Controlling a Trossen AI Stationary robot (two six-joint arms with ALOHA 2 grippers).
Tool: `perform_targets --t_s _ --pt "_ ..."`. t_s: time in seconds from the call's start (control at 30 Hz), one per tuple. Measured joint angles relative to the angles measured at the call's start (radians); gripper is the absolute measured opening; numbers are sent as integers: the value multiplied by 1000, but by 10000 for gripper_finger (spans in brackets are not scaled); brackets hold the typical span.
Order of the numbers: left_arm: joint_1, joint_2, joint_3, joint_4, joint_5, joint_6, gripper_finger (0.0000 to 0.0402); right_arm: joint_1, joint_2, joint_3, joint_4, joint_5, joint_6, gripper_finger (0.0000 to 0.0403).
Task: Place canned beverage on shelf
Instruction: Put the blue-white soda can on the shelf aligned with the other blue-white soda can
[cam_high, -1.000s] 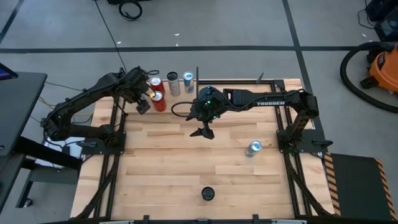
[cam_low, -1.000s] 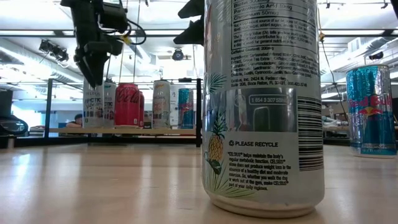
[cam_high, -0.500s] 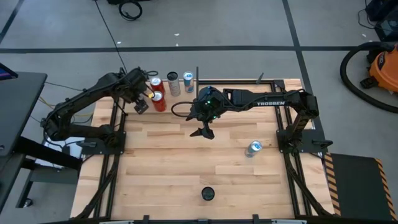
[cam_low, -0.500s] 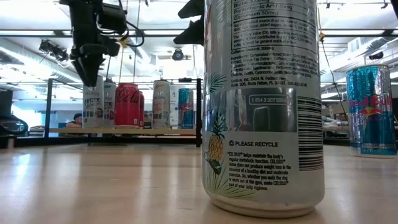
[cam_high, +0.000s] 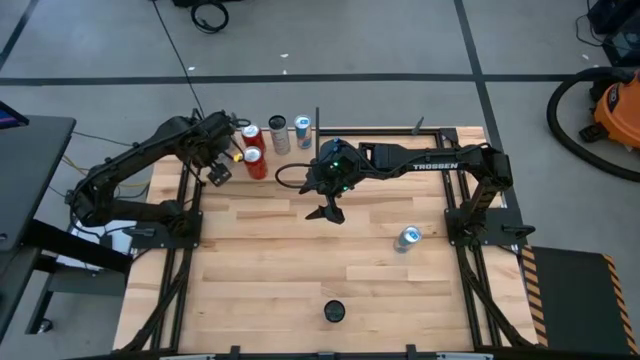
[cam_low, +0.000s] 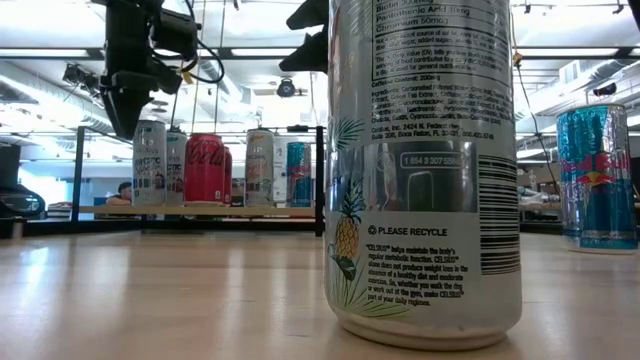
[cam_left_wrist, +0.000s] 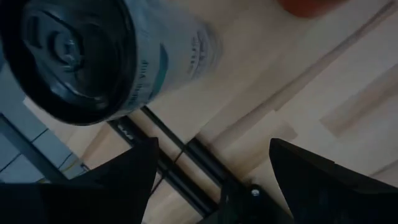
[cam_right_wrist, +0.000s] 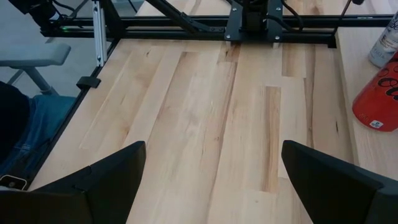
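1. standing free now on the shelf (cam_low: 190, 209), the white can (cam_low: 148, 163) at the row's left end beside the red can (cam_low: 204, 167).
2. backing up and away from it, left hand (cam_low: 125, 112), fingers apart and empty; placement looks done.
3. hovering mid-counter (cam_high: 260, 260), right hand (cam_high: 330, 212), fingers wide, idle.
4. showing the can's top clear of the fingers only in the left wrist view.

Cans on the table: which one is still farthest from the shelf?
The pineapple-print can, standing alone at the table's front edge. The blue and silver can stands midway by the right arm's base; all other cans are already on the shelf.
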Motion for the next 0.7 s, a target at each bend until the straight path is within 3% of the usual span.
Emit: perform_targets --t_s 0.23,0.5,0.7 --pt "4 0 0 21 -121 -30 314 0 0 0 1 0 0 385" --pt "79 3 0 99 -118 3 314 0 0 0 5 0 0 385" --pt "113 3 0 105 -36 35 314 0 0 0 5 0 0 385"
